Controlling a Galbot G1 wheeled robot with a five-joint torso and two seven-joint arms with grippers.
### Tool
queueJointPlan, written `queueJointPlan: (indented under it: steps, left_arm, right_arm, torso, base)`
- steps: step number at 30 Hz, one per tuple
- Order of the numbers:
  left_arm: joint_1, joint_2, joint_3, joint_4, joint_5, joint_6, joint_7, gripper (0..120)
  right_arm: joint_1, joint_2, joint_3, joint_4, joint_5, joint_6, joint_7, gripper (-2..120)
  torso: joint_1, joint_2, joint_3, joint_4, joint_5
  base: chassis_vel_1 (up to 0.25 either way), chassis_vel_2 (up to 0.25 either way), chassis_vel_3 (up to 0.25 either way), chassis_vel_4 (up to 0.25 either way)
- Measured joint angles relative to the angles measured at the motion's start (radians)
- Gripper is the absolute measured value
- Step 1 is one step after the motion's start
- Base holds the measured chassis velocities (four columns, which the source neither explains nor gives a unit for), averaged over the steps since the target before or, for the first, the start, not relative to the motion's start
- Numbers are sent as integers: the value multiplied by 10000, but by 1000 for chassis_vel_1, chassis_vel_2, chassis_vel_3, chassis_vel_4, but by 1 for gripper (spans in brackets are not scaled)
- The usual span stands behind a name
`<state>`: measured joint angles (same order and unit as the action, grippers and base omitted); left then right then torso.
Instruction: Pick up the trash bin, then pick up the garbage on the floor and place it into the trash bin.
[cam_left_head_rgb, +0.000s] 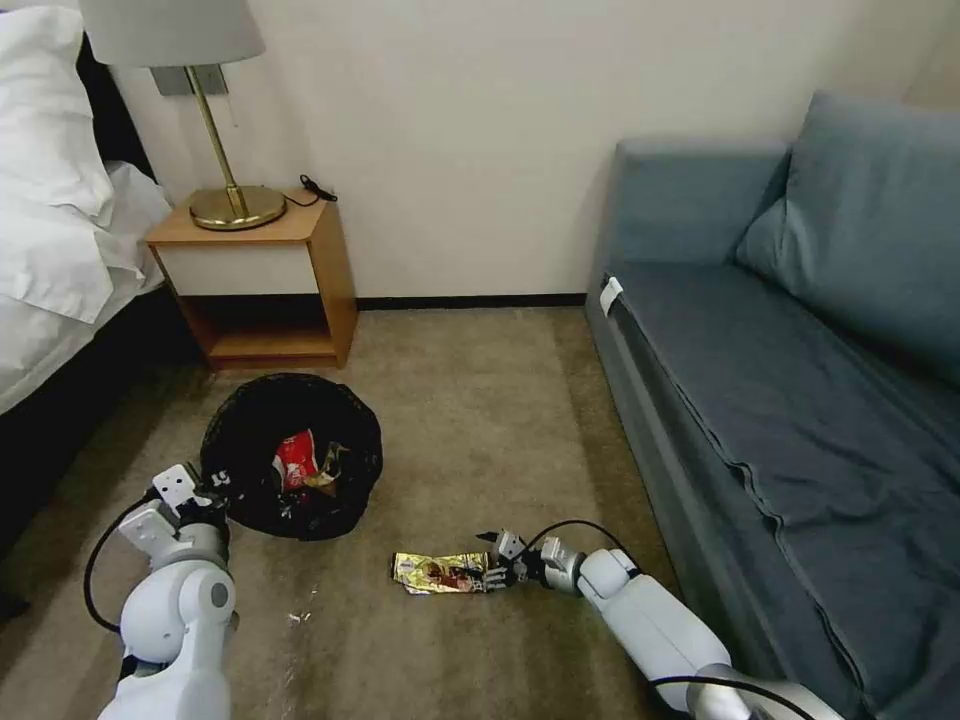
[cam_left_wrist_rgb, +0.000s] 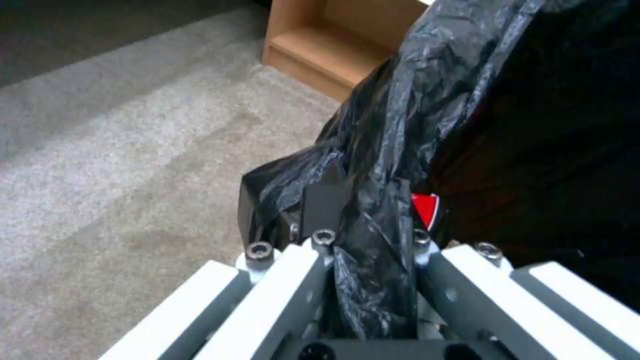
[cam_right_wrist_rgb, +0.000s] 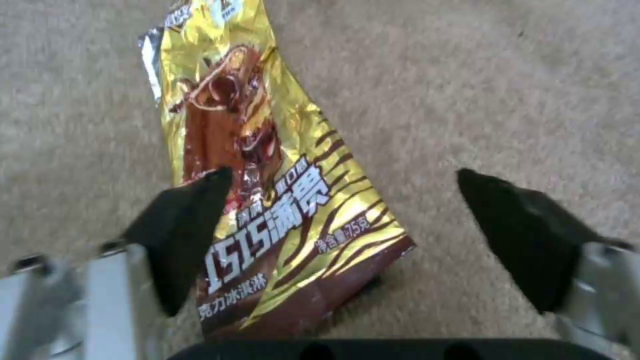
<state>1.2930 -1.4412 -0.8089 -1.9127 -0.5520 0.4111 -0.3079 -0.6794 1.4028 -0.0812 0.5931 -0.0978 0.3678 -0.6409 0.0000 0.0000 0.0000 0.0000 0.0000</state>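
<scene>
Your trash bin (cam_left_head_rgb: 292, 455), lined with a black plastic bag (cam_left_wrist_rgb: 400, 130), sits on the carpet (cam_left_head_rgb: 480, 400) in front of the wooden nightstand (cam_left_head_rgb: 262, 275). Look into it from the head view and you find a red-and-white snack packet (cam_left_head_rgb: 295, 460) lying inside, with a tan scrap just beside it; what lies deeper under the dark liner you cannot make out.

Your left hand (cam_left_head_rgb: 205, 490) is at the bin's near-left rim. The left wrist view gives you what the head view cannot: the fingers are clamped on a bunched fold of the liner at the rim, and a corner of the red packet peeks out just past it.

The gold ice-cream wrapper (cam_left_head_rgb: 440, 573) lies flat on the carpet, a short way from the bin and nearer to it than to the blue sofa (cam_left_head_rgb: 800, 330). Your right hand (cam_left_head_rgb: 492, 565) is low at the wrapper's sofa-side end. The right wrist view shows you its black fingertips (cam_right_wrist_rgb: 183, 235) spread wide, one overlapping the wrapper's edge and the other out over bare carpet, with the wrapper's brown end between them and nothing gripped. That view also lets you read the brown and gold print, which the head view shows as mere glint.
</scene>
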Motion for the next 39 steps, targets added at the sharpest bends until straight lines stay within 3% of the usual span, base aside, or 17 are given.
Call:
queueJointPlan:
  steps: [1,5,23,28,33,39]
  left_arm:
    - [7,-10,-1,-25,2,8,-16,1]
    - [51,-7,-20,-76,2,13,-19,1]
    - [284,3,-128,-307,-6,29,-35,1]
    - [231,27,-128,-325,-14,30,-64,1]
    - [204,27,-112,-322,-14,32,-67,1]
    - [174,36,-117,-256,-13,33,-69,1]
  right_arm:
    - [57,13,-39,-86,-18,-5,0,96]
    - [152,77,-59,-377,-61,-6,0,100]
    - [345,363,241,-1280,-24,-167,-874,99]
    - [251,329,395,-1293,179,-62,-984,79]
    - [265,269,443,-1235,295,-50,-982,65]
    - [371,198,475,-1149,426,-52,-941,38]
  torso:
    - [0,0,0,0,0]
    - [0,0,0,0,0]
    - [0,0,-1,1,0]
    - [0,0,-1,-1,-1]
    - [0,0,0,0,0]
    - [0,0,0,0,0]
  base:
    - [0,0,0,0]
    - [0,0,0,0]
    - [0,0,0,0]
    - [0,0,0,0]
    - [0,0,0,0]
    - [0,0,0,0]
